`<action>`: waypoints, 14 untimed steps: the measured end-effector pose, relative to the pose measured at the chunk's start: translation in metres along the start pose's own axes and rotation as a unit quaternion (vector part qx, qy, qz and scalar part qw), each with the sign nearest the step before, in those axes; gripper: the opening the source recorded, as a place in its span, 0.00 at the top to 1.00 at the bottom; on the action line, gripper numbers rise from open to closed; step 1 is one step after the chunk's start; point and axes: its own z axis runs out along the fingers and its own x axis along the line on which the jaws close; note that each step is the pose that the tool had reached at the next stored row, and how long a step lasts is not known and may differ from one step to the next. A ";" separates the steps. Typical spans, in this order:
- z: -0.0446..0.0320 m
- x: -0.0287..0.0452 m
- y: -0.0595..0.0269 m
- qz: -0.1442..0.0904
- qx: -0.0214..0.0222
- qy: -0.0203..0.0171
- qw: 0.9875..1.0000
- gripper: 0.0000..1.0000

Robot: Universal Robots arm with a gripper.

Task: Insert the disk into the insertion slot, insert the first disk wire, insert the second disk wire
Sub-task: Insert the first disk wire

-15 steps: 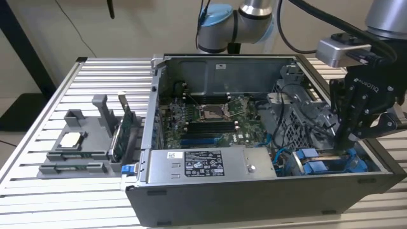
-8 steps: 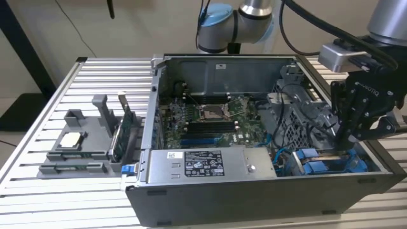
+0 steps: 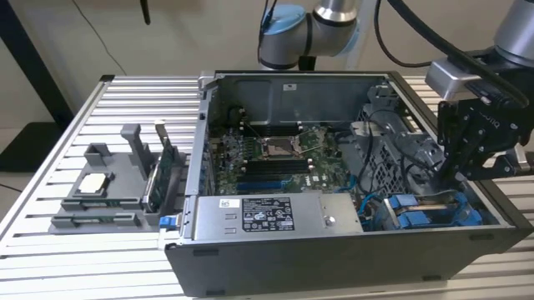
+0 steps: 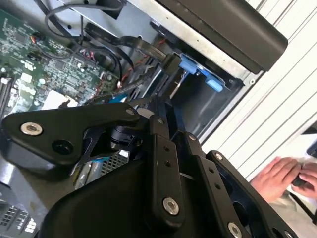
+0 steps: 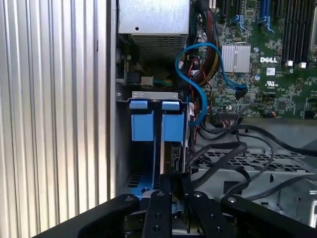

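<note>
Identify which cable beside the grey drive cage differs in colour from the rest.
The thin bright blue cable looping toward the green motherboard in the first wrist view; the other cables around it are black, red or yellow.

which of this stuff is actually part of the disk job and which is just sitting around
Part of the job:
- gripper, at the drive bay
- disk in its blue carrier
- insertion slot
- blue cable, probably a disk wire

Just around:
- power-supply box
- motherboard
- grey parts holder
- a person's hand

Power-supply box [image 3: 276, 215], motherboard [image 3: 250, 150], grey rack [image 3: 109, 181].
</note>
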 end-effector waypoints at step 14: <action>0.0007 0.0005 -0.0016 0.000 0.000 -0.006 1.000 0.81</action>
